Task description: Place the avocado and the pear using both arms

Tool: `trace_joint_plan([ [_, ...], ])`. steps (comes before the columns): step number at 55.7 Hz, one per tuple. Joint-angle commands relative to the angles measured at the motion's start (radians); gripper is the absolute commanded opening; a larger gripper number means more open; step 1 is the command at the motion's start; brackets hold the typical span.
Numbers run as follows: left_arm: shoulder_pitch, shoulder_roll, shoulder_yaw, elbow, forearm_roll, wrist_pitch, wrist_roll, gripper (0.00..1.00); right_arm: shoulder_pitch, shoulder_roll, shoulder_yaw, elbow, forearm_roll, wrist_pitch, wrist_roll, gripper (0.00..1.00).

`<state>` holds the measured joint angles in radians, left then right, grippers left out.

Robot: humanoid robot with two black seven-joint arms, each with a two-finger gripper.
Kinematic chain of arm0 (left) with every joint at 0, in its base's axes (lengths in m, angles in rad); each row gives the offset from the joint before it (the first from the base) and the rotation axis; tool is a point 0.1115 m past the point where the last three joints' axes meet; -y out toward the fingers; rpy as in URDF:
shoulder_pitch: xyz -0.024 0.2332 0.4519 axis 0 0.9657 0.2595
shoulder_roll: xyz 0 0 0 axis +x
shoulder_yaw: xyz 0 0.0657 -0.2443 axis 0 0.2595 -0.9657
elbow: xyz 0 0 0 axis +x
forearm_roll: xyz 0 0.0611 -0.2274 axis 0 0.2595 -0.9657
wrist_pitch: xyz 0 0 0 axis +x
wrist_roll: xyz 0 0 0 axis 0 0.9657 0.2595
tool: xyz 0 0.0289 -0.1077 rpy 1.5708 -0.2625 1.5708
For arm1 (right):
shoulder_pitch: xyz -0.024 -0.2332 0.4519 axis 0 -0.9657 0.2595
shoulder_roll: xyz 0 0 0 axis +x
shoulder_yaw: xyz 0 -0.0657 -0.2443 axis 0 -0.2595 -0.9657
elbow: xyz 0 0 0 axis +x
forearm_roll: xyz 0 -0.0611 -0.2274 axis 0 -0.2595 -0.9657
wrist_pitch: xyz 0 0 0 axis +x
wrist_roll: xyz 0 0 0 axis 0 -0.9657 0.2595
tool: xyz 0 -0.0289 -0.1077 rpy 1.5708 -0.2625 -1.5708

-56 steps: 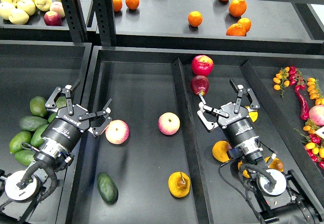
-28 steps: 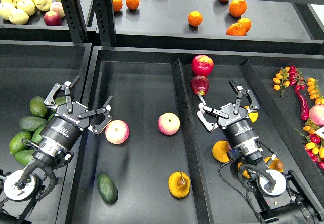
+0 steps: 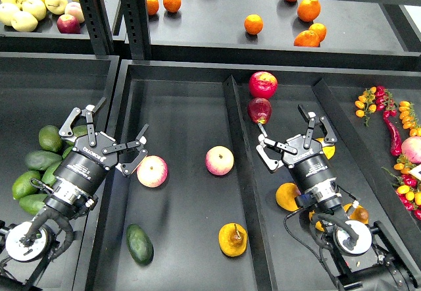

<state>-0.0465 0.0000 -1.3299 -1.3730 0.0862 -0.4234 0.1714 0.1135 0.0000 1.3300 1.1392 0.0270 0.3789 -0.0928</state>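
A dark green avocado (image 3: 139, 243) lies at the near end of the middle bin. A golden pear (image 3: 233, 238) with a brown blotch and short stem lies to its right in the same bin. My left gripper (image 3: 113, 135) is open and empty, over the bin's left wall, above and left of the avocado. My right gripper (image 3: 287, 135) is open and empty in the right bin, above and right of the pear.
Two pink-yellow apples (image 3: 152, 171) (image 3: 220, 160) lie mid-bin. Several green avocados (image 3: 33, 172) sit in the left bin. Red apples (image 3: 262, 84) and orange pears (image 3: 287, 197) are in the right bin. Oranges (image 3: 253, 24) are on the back shelf, peppers (image 3: 393, 133) at far right.
The left gripper has shifted very slightly; the right arm and all fruit have not moved.
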Motion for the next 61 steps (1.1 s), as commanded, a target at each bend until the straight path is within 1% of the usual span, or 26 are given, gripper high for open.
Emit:
trace_joint_plan([
  [1,-0.039,0.000,0.003,-0.001,0.000,0.005,0.100,1.00,0.003,0.000,0.002,0.001,0.001,0.000,-0.001,1.00],
  [3,-0.064,0.000,0.003,0.000,0.000,0.009,0.152,1.00,0.005,0.000,0.003,-0.001,0.001,0.000,-0.001,1.00],
  [4,-0.070,0.000,0.003,0.000,0.000,0.009,0.164,1.00,0.005,0.000,0.005,-0.001,0.001,0.000,-0.001,1.00],
  [6,-0.102,0.000,0.005,0.003,0.000,0.012,0.215,0.99,0.005,0.000,0.006,-0.003,0.001,0.000,-0.001,1.00],
  [7,-0.110,0.000,0.006,0.005,0.000,0.014,0.223,0.99,0.005,0.000,0.008,-0.004,0.001,0.000,-0.001,1.00],
  [9,-0.151,0.000,0.014,0.008,-0.008,0.015,0.267,0.99,0.005,0.000,0.015,-0.009,0.001,0.001,-0.001,1.00],
  [11,-0.183,0.000,0.032,0.012,-0.009,0.015,0.302,0.99,0.006,0.000,0.021,-0.012,0.001,0.002,-0.001,1.00],
  [13,-0.211,0.024,0.057,0.018,-0.011,0.015,0.317,0.99,0.006,0.000,0.026,-0.013,0.001,0.002,-0.001,1.00],
  [18,-0.269,0.121,0.133,0.026,-0.028,0.014,0.317,0.98,0.017,0.000,0.040,-0.013,0.002,0.002,-0.001,1.00],
  [23,-0.337,0.234,0.250,0.026,-0.078,0.012,0.317,0.97,0.031,0.000,0.055,-0.018,0.004,-0.005,-0.001,1.00],
  [24,-0.345,0.242,0.261,0.026,-0.085,0.012,0.317,0.97,0.031,0.000,0.055,-0.018,0.004,-0.005,-0.001,1.00],
  [30,-0.449,0.368,0.438,0.038,-0.128,0.000,0.317,0.97,0.046,0.000,0.067,-0.027,0.004,-0.008,-0.001,1.00],
  [35,-0.551,0.437,0.556,0.058,-0.141,-0.011,0.317,0.97,0.060,0.000,0.074,-0.036,0.004,-0.009,-0.001,1.00],
  [40,-0.647,0.472,0.670,0.089,-0.151,-0.031,0.317,0.97,0.075,0.000,0.090,-0.047,0.004,-0.012,-0.002,1.00],
  [41,-0.721,0.480,0.772,0.110,-0.149,-0.058,0.317,0.97,0.089,0.000,0.103,-0.061,0.004,-0.012,-0.002,1.00],
  [47,-0.851,0.480,0.968,0.138,-0.141,-0.065,0.317,0.97,0.107,0.000,0.123,-0.079,0.004,-0.012,-0.002,1.00],
  [55,-0.976,0.479,1.173,0.167,-0.138,-0.065,0.317,0.97,0.120,0.000,0.137,-0.098,0.004,-0.012,-0.002,1.00],
  [61,-1.033,0.471,1.287,0.170,-0.129,-0.065,0.317,0.97,0.127,0.000,0.138,-0.108,0.005,-0.012,-0.002,1.00],
])
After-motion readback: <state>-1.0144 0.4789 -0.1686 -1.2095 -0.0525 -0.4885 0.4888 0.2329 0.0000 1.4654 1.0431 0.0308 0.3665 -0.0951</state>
